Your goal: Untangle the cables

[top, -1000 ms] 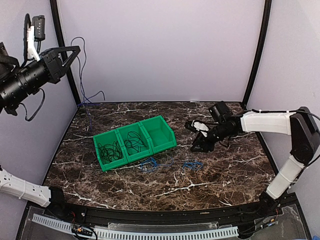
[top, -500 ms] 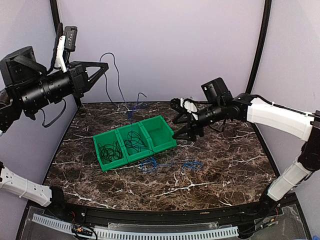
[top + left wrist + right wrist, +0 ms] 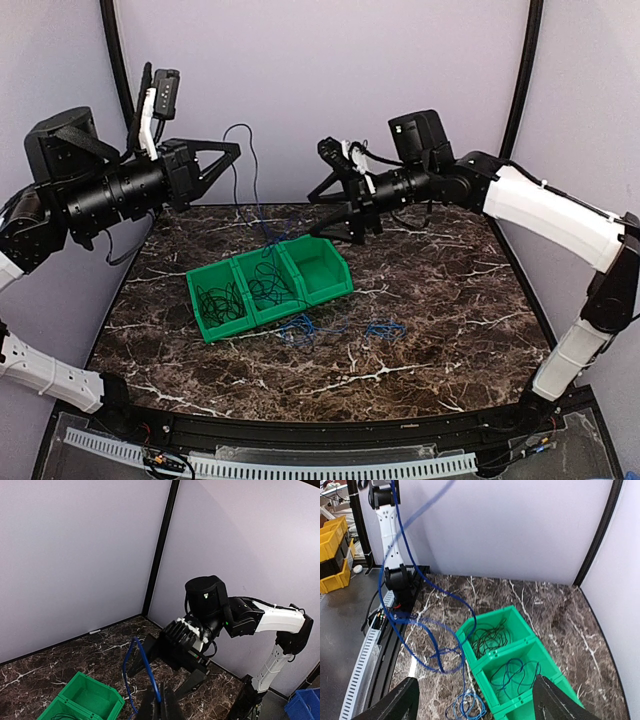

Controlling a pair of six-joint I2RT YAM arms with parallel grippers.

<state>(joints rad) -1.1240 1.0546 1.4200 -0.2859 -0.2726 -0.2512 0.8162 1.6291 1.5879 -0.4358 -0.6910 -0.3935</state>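
Observation:
My left gripper (image 3: pixel 237 150) is raised above the table's back left and shut on a bright blue cable (image 3: pixel 252 175), which hangs in a loop down toward the green bin (image 3: pixel 332 291). In the left wrist view the blue cable (image 3: pixel 143 657) rises from between the shut fingertips of the left gripper (image 3: pixel 160 702). My right gripper (image 3: pixel 320 213) is open in mid-air, facing the hanging cable, with nothing between its fingers. A black cable (image 3: pixel 220 300) lies in the bin's left compartment and a dark one (image 3: pixel 268 283) in the middle. Two blue bundles (image 3: pixel 298 328) (image 3: pixel 385 328) lie on the table.
The bin's right compartment (image 3: pixel 318 268) holds nothing. From the right wrist, the blue cable (image 3: pixel 417 630) loops in front of the bin (image 3: pixel 506 652), with a blue coil (image 3: pixel 466 710) on the marble below. Walls and black corner posts (image 3: pixel 517 95) enclose the table.
My left arm swung right, carrying the blue cable lower over the table's back. My right arm rose and moved left toward the cable, its jaws opening wider.

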